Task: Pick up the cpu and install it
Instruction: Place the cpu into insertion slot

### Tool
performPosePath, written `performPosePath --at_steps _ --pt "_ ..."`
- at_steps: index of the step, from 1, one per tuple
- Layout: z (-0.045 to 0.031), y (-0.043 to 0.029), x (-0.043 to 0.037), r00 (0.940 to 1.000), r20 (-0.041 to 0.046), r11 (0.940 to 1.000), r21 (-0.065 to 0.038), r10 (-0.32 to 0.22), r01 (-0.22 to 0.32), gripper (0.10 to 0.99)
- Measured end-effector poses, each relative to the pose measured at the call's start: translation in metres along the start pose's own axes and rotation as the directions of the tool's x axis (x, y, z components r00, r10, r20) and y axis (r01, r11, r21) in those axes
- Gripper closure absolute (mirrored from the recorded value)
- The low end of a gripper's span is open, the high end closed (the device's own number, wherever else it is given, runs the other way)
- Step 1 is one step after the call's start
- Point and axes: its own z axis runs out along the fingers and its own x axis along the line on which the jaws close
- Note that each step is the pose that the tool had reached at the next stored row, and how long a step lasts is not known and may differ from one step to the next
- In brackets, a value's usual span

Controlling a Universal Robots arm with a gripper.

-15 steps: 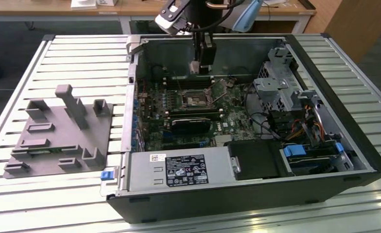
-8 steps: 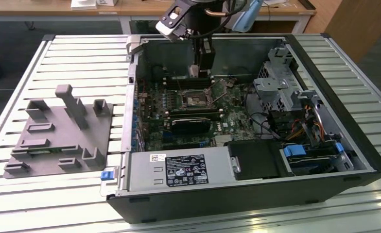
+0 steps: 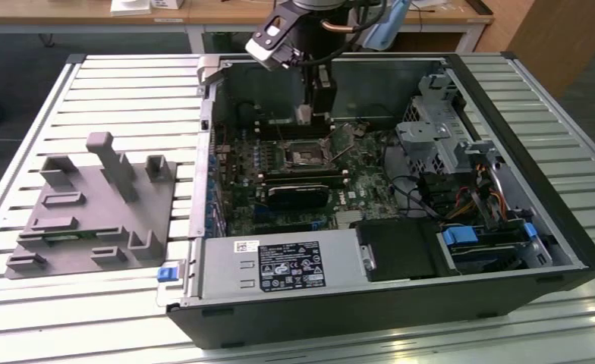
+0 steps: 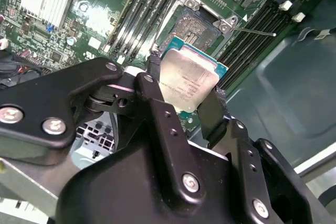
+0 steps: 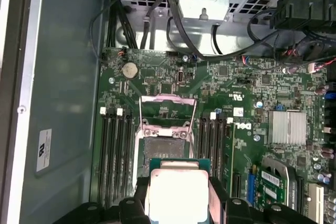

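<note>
Desk [image 3: 125, 91] under everything, open computer case [image 3: 566, 227] lying on it, and I'm hanging inside over the motherboard [image 5: 241, 82]. Socket [image 5: 164, 142] sits bare below me, its frame flipped up, nothing seated in it. Fingers [image 4: 185, 92] are closed on the cpu [image 4: 190, 74], pinching two opposite edges, metal top showing, held above the board near the socket's edge and not in it. Pickup looks done to me; the chip isn't seated yet and the frame isn't closed.
</note>
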Motion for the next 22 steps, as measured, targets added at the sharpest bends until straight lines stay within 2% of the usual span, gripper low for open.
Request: performPosePath --at_steps 22 --pt "0.0313 -0.0006 0.0009 1.0000 0.0000 1.0000 0.000 0.000 0.000 0.553"
